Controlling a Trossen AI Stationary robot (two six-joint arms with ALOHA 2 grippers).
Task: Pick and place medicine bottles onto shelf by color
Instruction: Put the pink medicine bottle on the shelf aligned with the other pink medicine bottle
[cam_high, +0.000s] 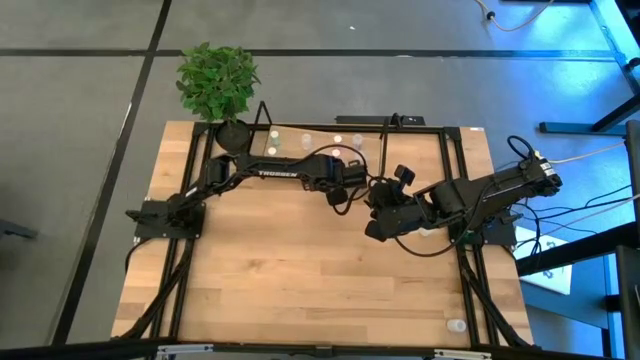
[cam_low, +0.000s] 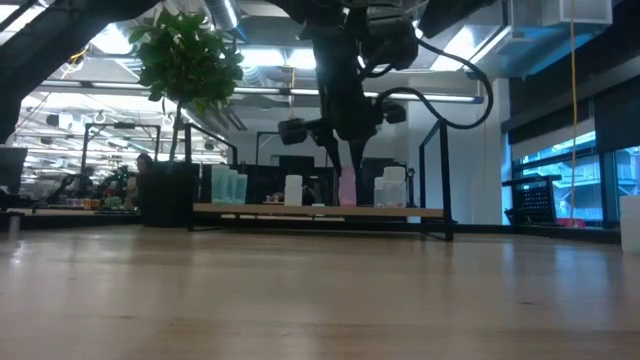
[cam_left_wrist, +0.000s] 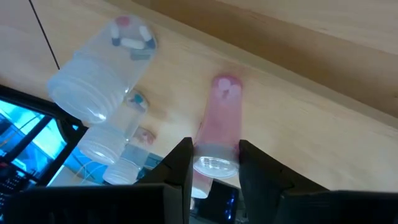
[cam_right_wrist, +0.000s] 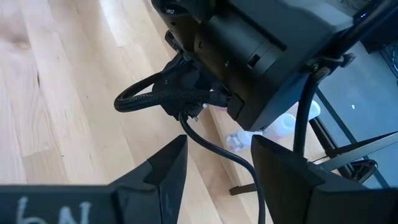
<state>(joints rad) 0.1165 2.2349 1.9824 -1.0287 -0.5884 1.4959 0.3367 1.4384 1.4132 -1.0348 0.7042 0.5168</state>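
Over the shelf (cam_high: 300, 137) along the table's far edge, the left gripper (cam_left_wrist: 214, 165) was clamped on a pink medicine bottle (cam_left_wrist: 219, 127) standing beside clear ones. Releasing off-vertical could tip it into those neighbours. Nearer the table's middle, the right gripper (cam_right_wrist: 217, 163) waited, fingers apart and empty.

Along the table's (cam_high: 300, 260) far edge, the shelf (cam_high: 338, 148), with several medicine bottles (cam_high: 337, 140) spaced across its board. At the far left corner, beside the shelf's left end, a potted plant (cam_high: 217, 80). Over the shelf's middle, the left gripper (cam_left_wrist: 214, 163), one bottle (cam_left_wrist: 219, 124) between its fingers, more bottles just beside. Right of it, over the tabletop before the shelf, the right gripper (cam_high: 376, 228). Near the front right corner, a lone bottle (cam_high: 456, 325).
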